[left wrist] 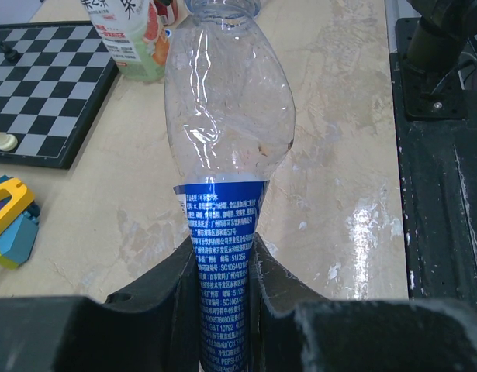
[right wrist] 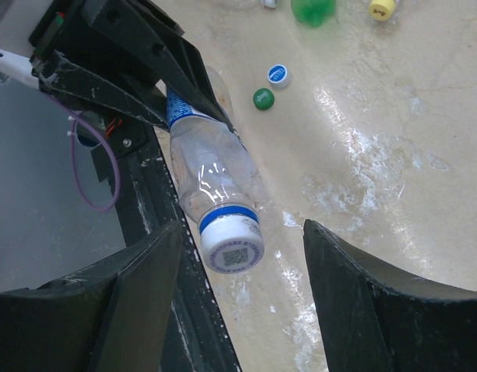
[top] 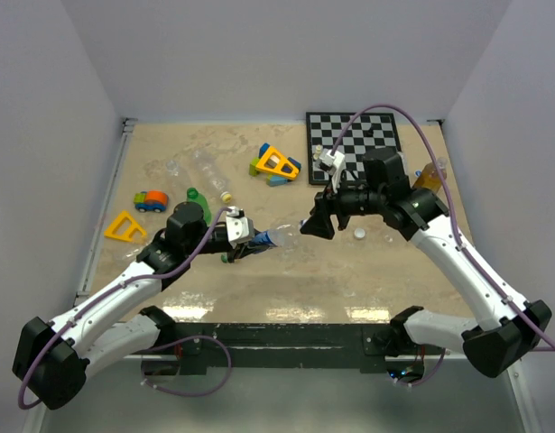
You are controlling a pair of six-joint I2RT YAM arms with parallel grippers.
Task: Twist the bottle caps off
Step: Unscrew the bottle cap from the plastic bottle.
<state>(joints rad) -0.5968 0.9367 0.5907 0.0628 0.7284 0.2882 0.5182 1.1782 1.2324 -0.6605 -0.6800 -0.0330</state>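
Observation:
A crushed clear bottle (left wrist: 226, 139) with a blue label is squeezed flat between the fingers of my left gripper (left wrist: 225, 310), which is shut on its lower part. In the top view the left gripper (top: 250, 242) holds the bottle (top: 275, 238) level, its neck pointing right. The bottle's white cap (right wrist: 232, 240), with a blue ring under it, faces my right gripper (right wrist: 242, 302). That gripper (top: 309, 225) is open, its jaws standing on either side of the cap and touching neither side. Loose caps lie on the table: blue (right wrist: 278, 74), green (right wrist: 262, 98) and white (top: 359, 234).
A green bottle (top: 194, 194) and clear bottles (top: 200, 167) lie at the back left. Toy blocks (top: 275, 164), a toy car (top: 151, 200) and a yellow triangle (top: 124, 225) are scattered around. A chessboard (top: 354, 135) with pale pieces sits at the back right, a labelled drink bottle (left wrist: 133, 39) beside it.

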